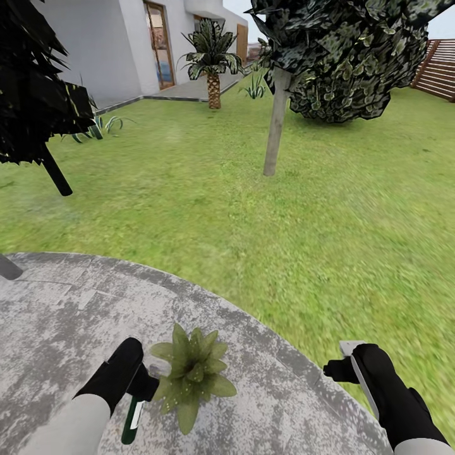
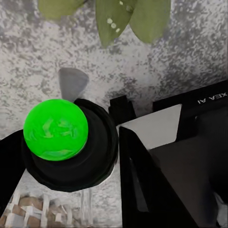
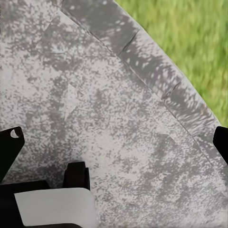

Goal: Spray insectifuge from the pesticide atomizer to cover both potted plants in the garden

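Observation:
My left gripper (image 1: 143, 383) is shut on the pesticide atomizer (image 1: 133, 418), a slim dark green bottle with a white label that hangs below the hand. From the left wrist camera, the atomizer (image 2: 56, 129) appears as a black top with a bright green cap, held between the left gripper's (image 2: 76, 171) black fingers. One potted plant (image 1: 189, 373), a speckled green rosette, sits on the stone patio (image 1: 57, 316) just right of that hand. Its leaves (image 2: 126, 16) lie just beyond the atomizer's top. My right gripper (image 1: 344, 361) hovers open over the patio's edge, and nothing lies between the fingers of the right gripper (image 3: 114, 142).
Lawn (image 1: 253, 208) stretches ahead past the patio's curved rim. A thin tree trunk (image 1: 275, 126) stands mid-lawn, a dark bush (image 1: 31, 95) at left, a palm (image 1: 213, 63) by the house, a wooden fence (image 1: 439, 69) at far right. A bit of wicker (image 2: 28, 211) appears under the left hand.

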{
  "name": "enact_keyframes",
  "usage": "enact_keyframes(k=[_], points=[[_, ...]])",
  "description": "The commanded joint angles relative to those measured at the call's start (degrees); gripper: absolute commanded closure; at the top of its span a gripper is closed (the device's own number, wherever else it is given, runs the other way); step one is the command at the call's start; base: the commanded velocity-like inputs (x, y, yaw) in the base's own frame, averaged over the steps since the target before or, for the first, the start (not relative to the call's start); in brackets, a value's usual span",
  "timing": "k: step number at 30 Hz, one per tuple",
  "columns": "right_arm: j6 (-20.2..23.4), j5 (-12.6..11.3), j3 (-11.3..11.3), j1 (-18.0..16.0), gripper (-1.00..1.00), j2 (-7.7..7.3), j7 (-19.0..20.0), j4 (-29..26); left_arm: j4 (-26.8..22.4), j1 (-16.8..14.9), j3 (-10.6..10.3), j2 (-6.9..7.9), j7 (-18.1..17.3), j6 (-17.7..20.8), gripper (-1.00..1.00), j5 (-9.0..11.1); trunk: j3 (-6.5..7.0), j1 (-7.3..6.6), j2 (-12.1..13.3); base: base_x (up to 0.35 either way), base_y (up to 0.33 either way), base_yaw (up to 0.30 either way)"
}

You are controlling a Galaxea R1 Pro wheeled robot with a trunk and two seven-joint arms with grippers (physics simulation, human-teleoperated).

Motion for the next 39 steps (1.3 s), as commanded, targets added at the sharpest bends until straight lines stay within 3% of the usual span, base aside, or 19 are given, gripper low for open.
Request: enact_keyframes(k=[1, 6, 14, 19, 22, 39], points=[[0.21, 0.6, -0.05, -0.03, -1.0, 0.0, 0.58, -0.06, -0.07, 0.52, 0.17, -0.03, -0.59, 0.11, 1.0, -0.58, -0.04, 0.0, -0.02, 0.0, 0.0, 0.0], [0.21, 0.6, -0.05, -0.03, -1.0, 0.02, 0.58, -0.06, 0.02, 3.76, 0.17, -0.03, -0.59, 0.11, 1.0, -0.51, -0.04, 0.0, -0.02, 0.0, 0.0, 0.0], [0.23, 0.6, -0.05, -0.03, -1.0, 0.02, 0.58, -0.06, 0.05, 4.31, 0.29, -0.03, -0.59, 0.11, 1.0, -0.49, -0.04, 0.0, -0.02, 0.0, 0.0, 0.0], [0.22, 0.6, -0.01, -0.03, -1.0, 0.04, 0.58, 0.12, 0.03, 4.31, 4.13, 0.01, -0.59, 0.11, 1.0, -0.49, -0.04, 0.0, -0.02, 0.0, 0.0, 0.0], [0.2, 0.62, 0.1, -0.03, -1.0, 0.05, 0.58, 0.31, 0.08, 4.31, 4.79, 0.05, -0.59, 0.11, 1.0, -0.49, -0.04, 0.0, -0.02, 0.0, 0.0, 0.0], [0.19, 0.6, 0.13, -0.03, -1.0, 0.13, 0.49, 0.44, 0.64, 4.09, 4.44, -0.06, -0.76, 0.11, 1.0, -0.49, -0.04, 0.0, -0.02, 0.0, 0.0, 0.0]])
